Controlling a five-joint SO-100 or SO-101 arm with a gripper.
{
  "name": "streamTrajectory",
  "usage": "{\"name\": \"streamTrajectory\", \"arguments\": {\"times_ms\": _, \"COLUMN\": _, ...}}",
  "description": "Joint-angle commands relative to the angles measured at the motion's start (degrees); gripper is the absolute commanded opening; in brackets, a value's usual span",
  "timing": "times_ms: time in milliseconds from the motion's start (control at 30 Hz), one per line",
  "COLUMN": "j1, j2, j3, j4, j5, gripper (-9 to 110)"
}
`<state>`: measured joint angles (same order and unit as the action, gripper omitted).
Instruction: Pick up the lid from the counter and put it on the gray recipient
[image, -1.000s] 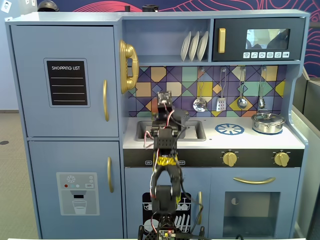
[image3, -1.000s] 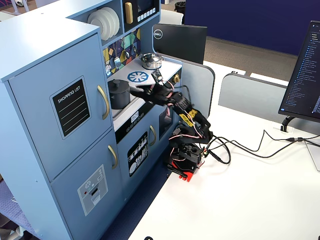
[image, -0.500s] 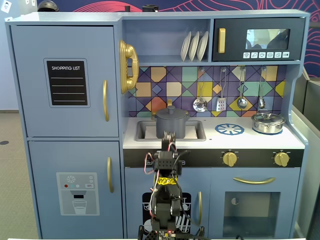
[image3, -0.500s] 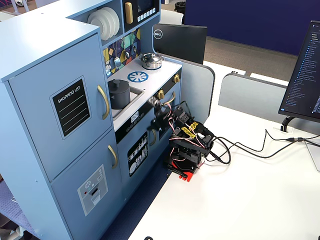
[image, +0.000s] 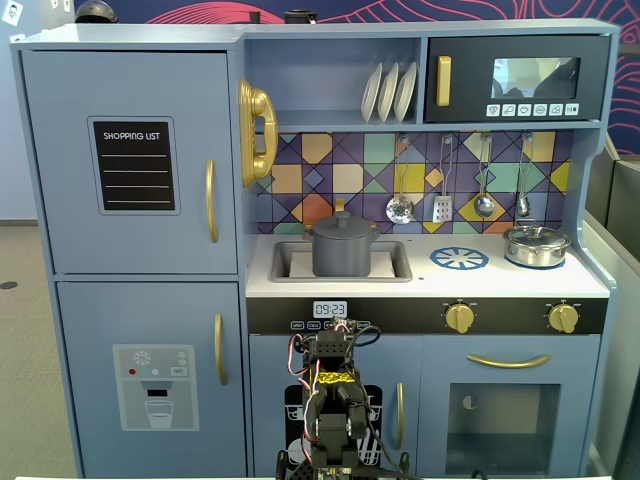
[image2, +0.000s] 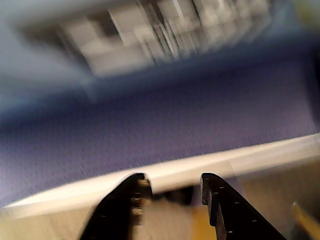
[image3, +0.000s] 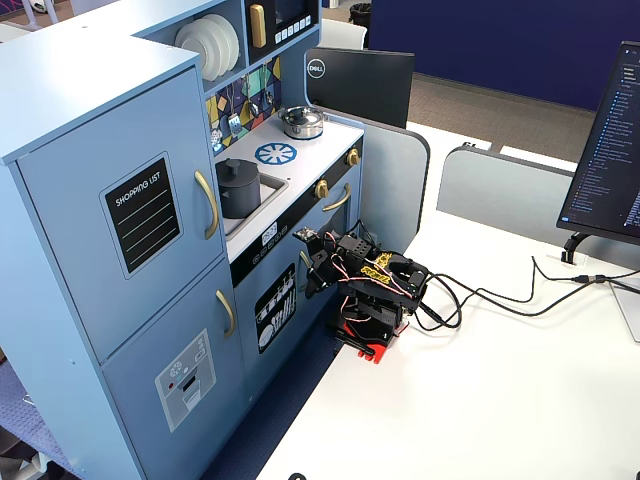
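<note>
End effector (image2: 172, 187): fingers parted, empty, folded low | gray recipient (image: 343, 250): above it in the sink, lid (image: 342, 227) on | tabletop (image3: 520, 390): white, under the arm.

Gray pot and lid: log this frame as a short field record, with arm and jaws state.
pot: standing in the sink
lid: sits on the pot, knob up
counter: no loose lid seen
silver pot: right on counter, lidded
arm: folded low before the kitchen
gripper: jaws apart, empty
wrist view: blurred
</note>
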<state>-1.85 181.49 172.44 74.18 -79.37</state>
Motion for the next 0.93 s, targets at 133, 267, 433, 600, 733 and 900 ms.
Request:
{"name": "streamTrajectory", "arguments": {"times_ms": 133, "j1": 2.02, "j2": 0.62, "j3": -0.44, "j4": 13.45, "j5": -7.21, "gripper": 10}}
{"name": "streamTrajectory", "arguments": {"times_ms": 267, "j1": 3.34, "j2": 0.62, "j3": -0.44, "j4": 13.45, "j5": -7.21, "gripper": 10}}
{"name": "streamTrajectory", "arguments": {"times_ms": 433, "j1": 3.34, "j2": 0.62, "j3": -0.44, "j4": 13.45, "j5": -7.21, "gripper": 10}}
{"name": "streamTrajectory", "arguments": {"times_ms": 600, "j1": 3.34, "j2": 0.62, "j3": -0.44, "j4": 13.45, "j5": -7.21, "gripper": 10}}
{"name": "streamTrajectory", "arguments": {"times_ms": 733, "j1": 3.34, "j2": 0.62, "j3": -0.44, "j4": 13.45, "j5": -7.21, "gripper": 10}}
{"name": "streamTrajectory", "arguments": {"times_ms": 900, "j1": 3.34, "j2": 0.62, "j3": -0.44, "j4": 13.45, "j5": -7.21, "gripper": 10}}
